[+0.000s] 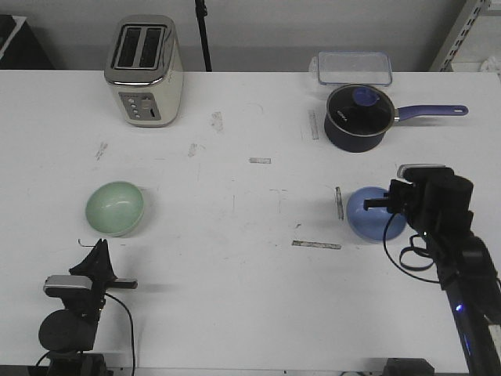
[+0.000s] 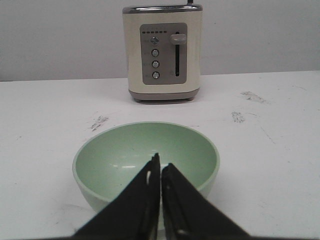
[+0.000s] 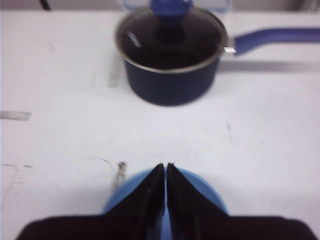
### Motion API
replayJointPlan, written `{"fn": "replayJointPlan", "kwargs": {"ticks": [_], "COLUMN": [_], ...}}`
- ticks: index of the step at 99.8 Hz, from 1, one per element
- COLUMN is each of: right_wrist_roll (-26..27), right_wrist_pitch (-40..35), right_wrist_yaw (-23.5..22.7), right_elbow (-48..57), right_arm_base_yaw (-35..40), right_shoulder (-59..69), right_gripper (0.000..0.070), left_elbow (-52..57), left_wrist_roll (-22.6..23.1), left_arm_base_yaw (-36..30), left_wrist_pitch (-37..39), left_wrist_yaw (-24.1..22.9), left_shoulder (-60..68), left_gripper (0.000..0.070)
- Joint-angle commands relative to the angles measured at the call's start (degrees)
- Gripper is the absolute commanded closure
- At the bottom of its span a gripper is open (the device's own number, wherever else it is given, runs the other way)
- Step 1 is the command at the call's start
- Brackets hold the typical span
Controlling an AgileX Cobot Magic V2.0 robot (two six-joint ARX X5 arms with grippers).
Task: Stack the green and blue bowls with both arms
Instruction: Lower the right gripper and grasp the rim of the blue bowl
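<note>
The pale green bowl (image 1: 115,207) sits upright on the white table at the left. My left gripper (image 1: 100,246) is shut and empty, just on the near side of it. In the left wrist view the shut fingertips (image 2: 161,164) line up with the middle of the green bowl (image 2: 125,155). The periwinkle blue bowl (image 1: 366,215) sits at the right, partly covered by my right gripper (image 1: 373,203). That gripper is shut and hovers over the bowl. In the right wrist view its tips (image 3: 165,167) reach the far rim of the blue bowl (image 3: 202,192). They do not touch it.
A cream toaster (image 1: 145,70) stands at the back left, also in the left wrist view (image 2: 162,52). A dark blue lidded saucepan (image 1: 358,117) with its handle pointing right stands behind the blue bowl, also in the right wrist view (image 3: 170,55). A clear container (image 1: 354,68) lies behind it.
</note>
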Motion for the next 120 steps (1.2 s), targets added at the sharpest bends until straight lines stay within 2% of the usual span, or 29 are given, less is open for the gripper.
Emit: {"fn": "replayJointPlan", "kwargs": {"ticks": [1, 11, 20, 24, 33, 37, 50, 60, 66, 94, 120], "right_wrist_roll": [1.31, 2.25, 2.71, 3.61, 4.44, 4.44, 4.42, 4.42, 4.39, 4.00, 3.54], "right_wrist_pitch": [-3.72, -8.31, -10.19, -11.04, -13.05, -13.79, -16.24, -18.08, -18.71, -17.68, -15.98], "right_wrist_yaw": [-0.13, -0.76, -3.52, -5.09, -8.22, -9.40, -11.19, -11.17, -11.15, -11.13, -10.84], "right_elbow": [3.80, 7.43, 8.17, 8.17, 8.17, 8.17, 8.09, 8.04, 7.96, 7.19, 7.19], "right_arm_base_yaw": [-1.09, -3.89, -7.10, -8.52, -11.85, -13.22, -16.31, -17.22, -17.27, -16.52, -12.79], "right_shoulder": [3.41, 6.99, 8.59, 9.20, 9.99, 10.27, 10.69, 11.26, 11.82, 17.66, 24.39], "right_gripper": [0.0697, 0.0697, 0.0674, 0.0611, 0.0405, 0.0345, 0.0304, 0.0193, 0.0155, 0.0145, 0.0146], "left_elbow": [-1.25, -1.27, -1.27, -1.25, -1.27, -1.27, -1.27, -1.25, -1.27, -1.25, -1.27], "left_wrist_roll": [0.09, 0.09, 0.11, 0.11, 0.11, 0.11, 0.09, 0.09, 0.09, 0.09, 0.11], "left_arm_base_yaw": [0.02, 0.02, 0.02, 0.02, 0.02, 0.02, 0.02, 0.02, 0.02, 0.02, 0.02], "left_wrist_pitch": [0.76, 0.76, 0.76, 0.76, 0.76, 0.76, 0.76, 0.76, 0.76, 0.76, 0.76], "left_wrist_yaw": [0.02, 0.02, 0.04, 0.04, 0.02, 0.04, 0.02, 0.04, 0.02, 0.04, 0.02], "left_shoulder": [-0.11, -0.11, -0.11, -0.11, -0.11, -0.11, -0.11, -0.11, -0.11, -0.11, -0.11], "left_gripper": [0.0699, 0.0698, 0.0699, 0.0698, 0.0698, 0.0698, 0.0698, 0.0698, 0.0698, 0.0698, 0.0698]}}
